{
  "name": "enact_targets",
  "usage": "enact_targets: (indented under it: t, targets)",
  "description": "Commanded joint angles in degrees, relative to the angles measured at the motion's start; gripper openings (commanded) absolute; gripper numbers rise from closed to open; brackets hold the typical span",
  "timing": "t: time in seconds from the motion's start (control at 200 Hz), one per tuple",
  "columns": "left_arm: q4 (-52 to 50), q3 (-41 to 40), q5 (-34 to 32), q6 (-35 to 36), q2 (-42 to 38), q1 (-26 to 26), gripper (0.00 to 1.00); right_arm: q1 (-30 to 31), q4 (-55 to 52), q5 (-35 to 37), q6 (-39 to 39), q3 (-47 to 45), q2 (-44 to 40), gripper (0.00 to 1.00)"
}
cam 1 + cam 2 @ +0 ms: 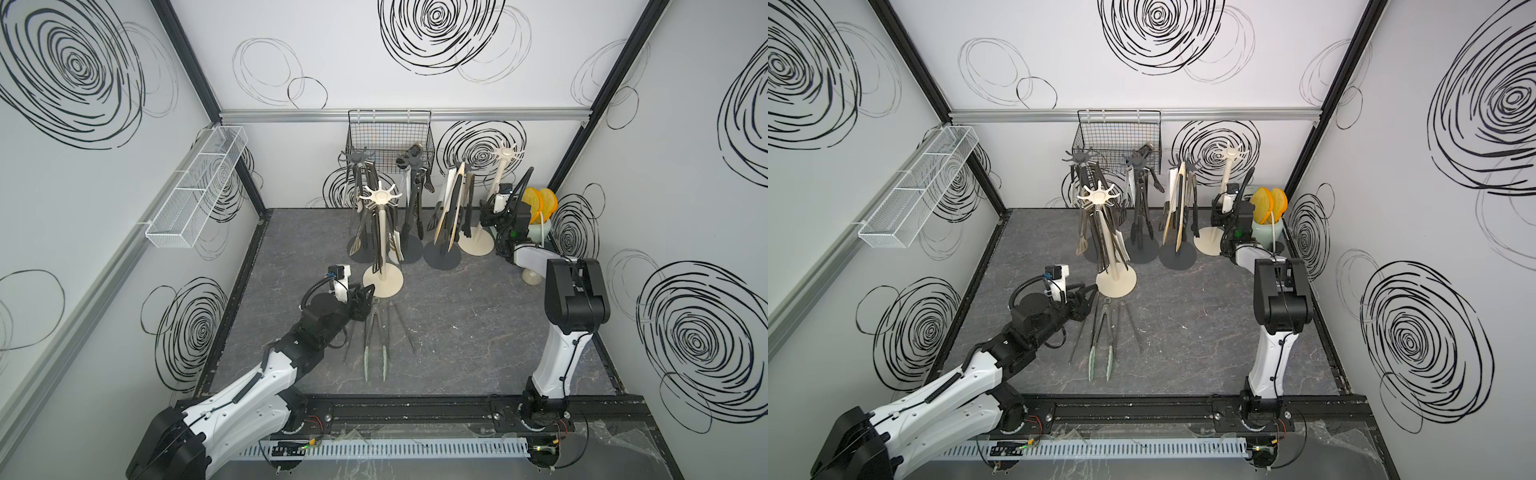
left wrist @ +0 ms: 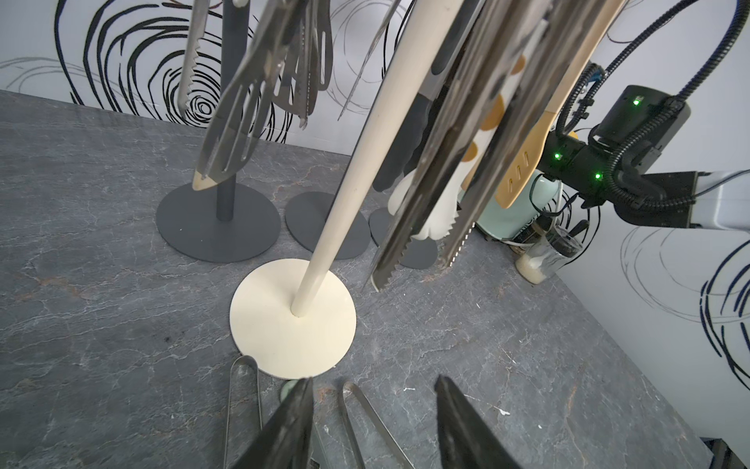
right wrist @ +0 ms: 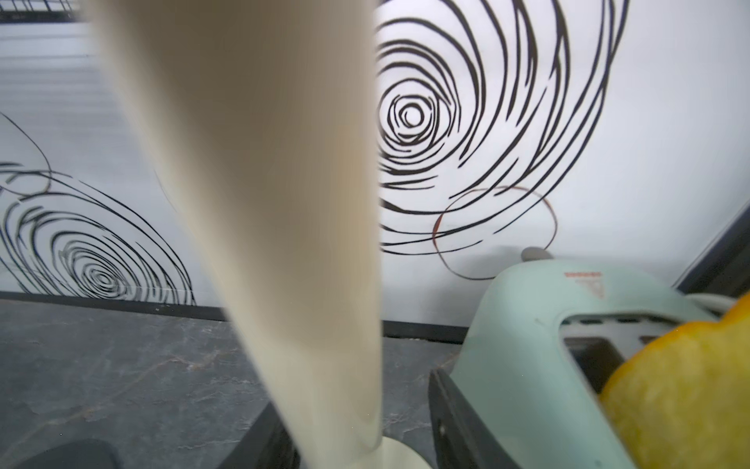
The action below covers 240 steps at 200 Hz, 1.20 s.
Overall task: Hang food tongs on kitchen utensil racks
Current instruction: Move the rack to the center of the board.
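Three food tongs [image 1: 367, 353] are lying flat on the table [image 1: 478, 332] near the front, side by side. The left hand [image 2: 373, 379] is hovering well above the table, pointing nearly level. Its fingers are apart and nothing is between them. I think it is getting ready to pick one pair up.

It should be going straight down over just one pair, near the loop end. It should be squeezing both arms together so the pair is not slipping or dragging its neighbour along.

Just behind, the near cream rack [image 1: 381, 245] is standing crowded with hanging tongs, so the hand should be lifting high and aiming for a free hook.

Farther back, three dark grey racks [image 1: 357, 157] are holding more tongs.

Farthest back, by the mint toaster [image 3: 527, 325], the right hand [image 1: 487, 214] is sitting around the pole of the far cream rack [image 1: 496, 195], whose hooks look bare. I cannot tell if its fingers are squeezing the pole. It should be gripping gently so the rack is not tipping.
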Motion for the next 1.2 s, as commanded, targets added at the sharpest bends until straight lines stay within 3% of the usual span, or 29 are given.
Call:
enact_targets:
  t: [0.0, 0.23, 0.49, 0.801, 1.196]
  targets:
    - [3.1, 1.2, 0.1, 0.5, 0.1, 0.4, 0.52, -0.2, 3.4, -1.0, -0.3, 1.0, 0.2, 0.4]
    - [2.2, 1.1, -0.3, 0.7, -0.4, 0.4, 0.52, -0.4, 3.1, -1.3, -0.2, -0.7, -1.9, 0.0]
    - [1.6, 0.1, -0.6, 0.6, -1.7, 0.3, 0.52, -0.2, 3.9, -1.4, 0.1, -6.2, -7.6, 0.0]
    - [1.3, -0.5, -0.2, 0.3, -2.0, 0.4, 0.51, 2.0, -0.1, 2.3, -0.4, -18.2, -21.3, 0.0]
    - [0.8, -2.0, -0.5, 0.2, -3.3, 0.3, 0.51, 15.4, -0.8, 11.5, 0.2, -33.2, -39.0, 0.0]
